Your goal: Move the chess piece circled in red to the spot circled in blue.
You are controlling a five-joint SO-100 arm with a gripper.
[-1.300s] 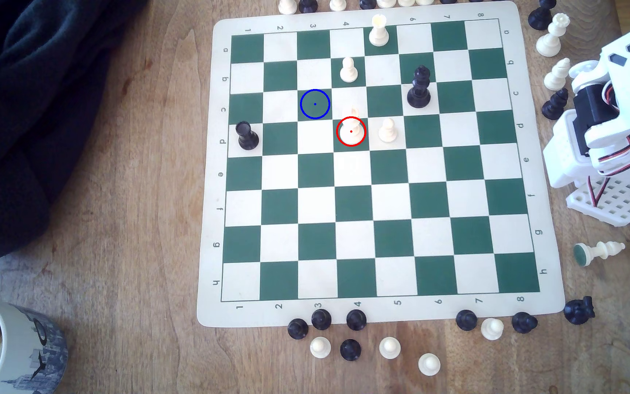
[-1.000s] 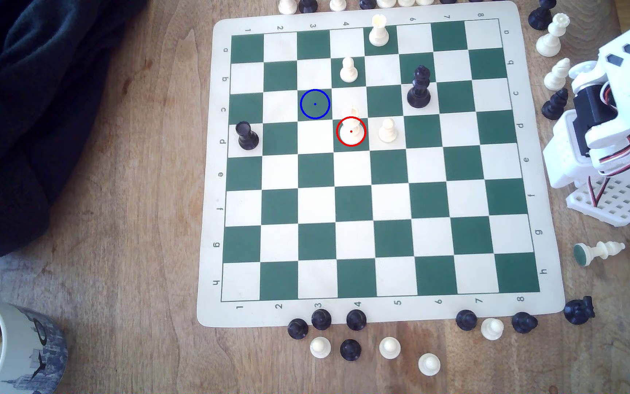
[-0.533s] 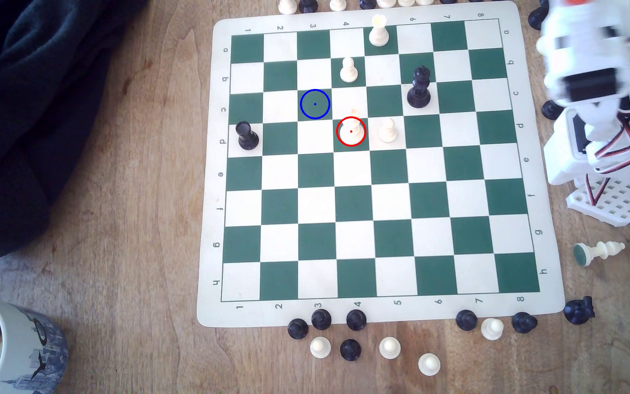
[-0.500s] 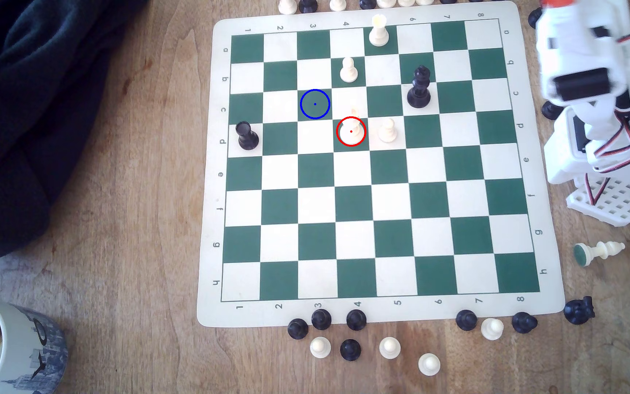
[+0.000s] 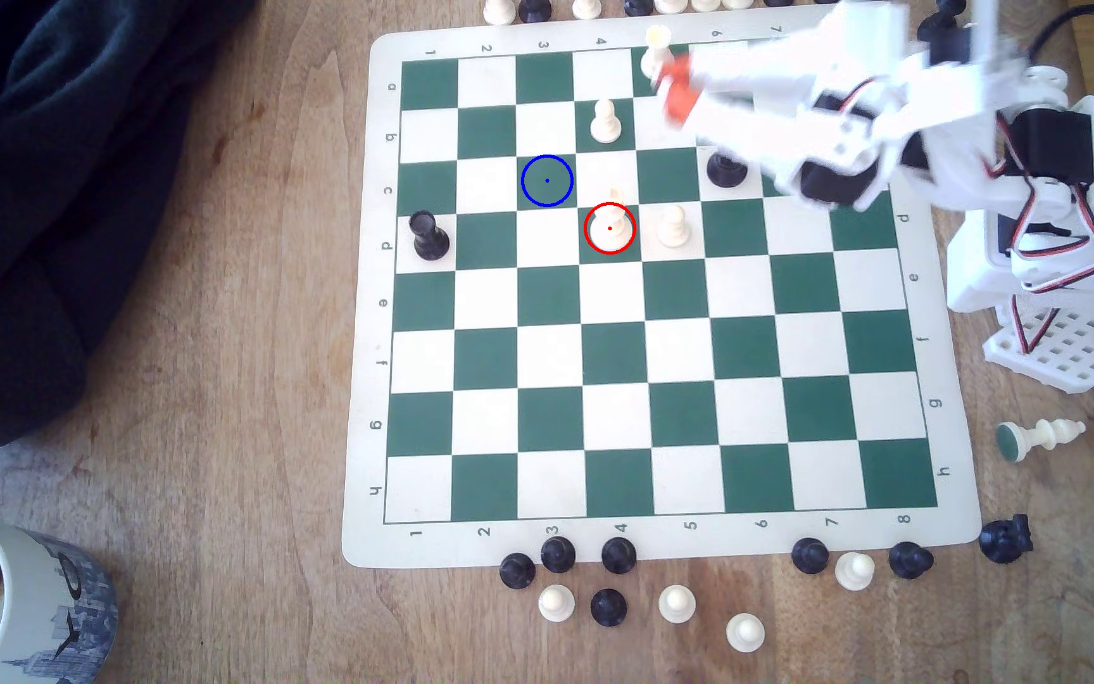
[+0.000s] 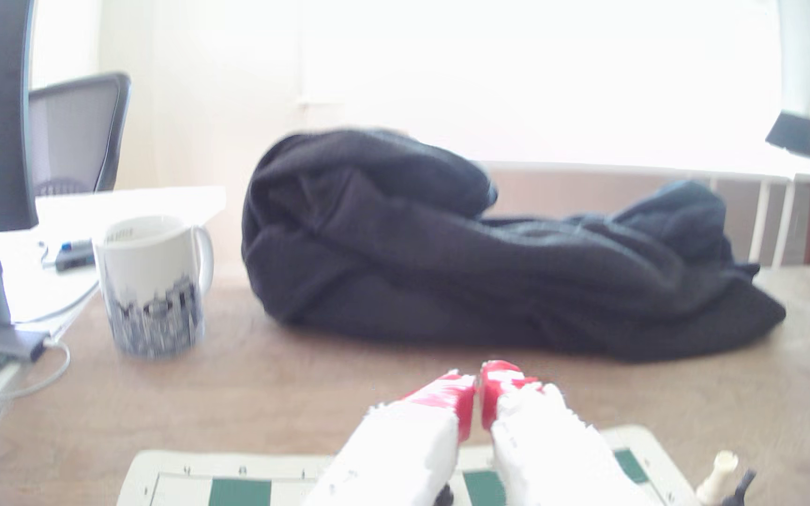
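Observation:
The chess piece (image 5: 609, 223), tall and cream-white, stands on the red-circled dark square near the board's middle. The spot (image 5: 547, 180) is the empty dark green square with the blue circle, one square diagonally up and to the exterior view's left of it. My gripper (image 5: 674, 92) with red-tipped fingers reaches in blurred from the exterior view's right, above the top rows, well up and right of the chess piece. In the wrist view the gripper (image 6: 478, 394) is shut with nothing between its red fingertips (image 6: 456, 399), held above the board's edge (image 6: 227, 462).
White pawns (image 5: 605, 122) (image 5: 673, 227) flank the chess piece. A black piece (image 5: 726, 170) sits half hidden under my arm, a black rook (image 5: 429, 235) at the board's left. Loose pieces ring the board. A mug (image 5: 25, 605) and dark cloth (image 5: 71, 164) lie left.
My arm has unfolded from its rest at the exterior view's right and swung out over the board's top right. No chess piece has moved.

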